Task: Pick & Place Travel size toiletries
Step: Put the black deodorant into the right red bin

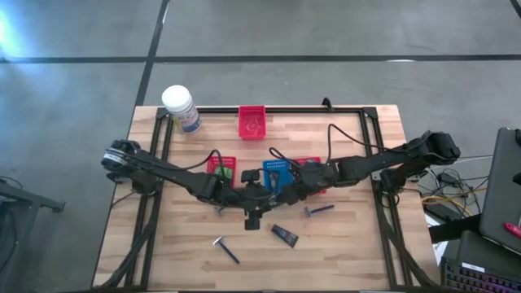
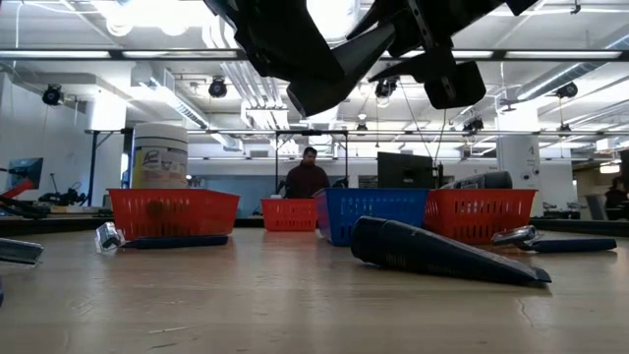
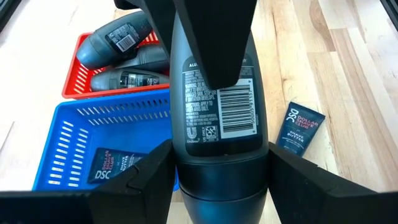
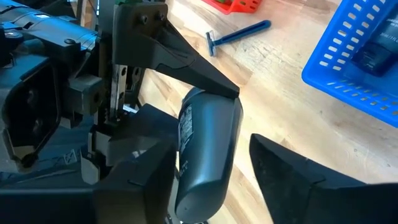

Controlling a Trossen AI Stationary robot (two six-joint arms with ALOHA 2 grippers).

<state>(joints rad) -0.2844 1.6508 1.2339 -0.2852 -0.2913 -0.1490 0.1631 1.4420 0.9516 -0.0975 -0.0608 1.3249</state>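
A grey oval bottle [image 3: 221, 106] hangs in the air between both grippers, just on the near side of the blue basket [image 1: 277, 172]. My left gripper [image 3: 221, 171] is shut on it. My right gripper [image 4: 208, 171] is open, with its fingers on either side of the bottle's other end [image 4: 202, 180]. More grey bottles [image 3: 124, 56] lie in a red basket, and a dark tube [image 3: 112, 165] lies in the blue one. On the table lie another dark tube [image 1: 285, 236] and three razors [image 1: 226, 250] [image 1: 319, 210]. My left gripper pinches the grey bottle between its two fingers at the dark cap end [image 3: 217, 186], one finger on each narrow side. The bottle is lifted clear of the table and points away from the left wrist, its barcode face toward that camera.
A white lidded jar [image 1: 179, 106] and a red basket [image 1: 252, 122] stand at the far edge. Two more red baskets [image 1: 220, 169] [image 1: 309, 167] flank the blue one. A black frame [image 1: 374, 146] rims the tabletop. A person [image 2: 308, 177] stands in the room far behind.
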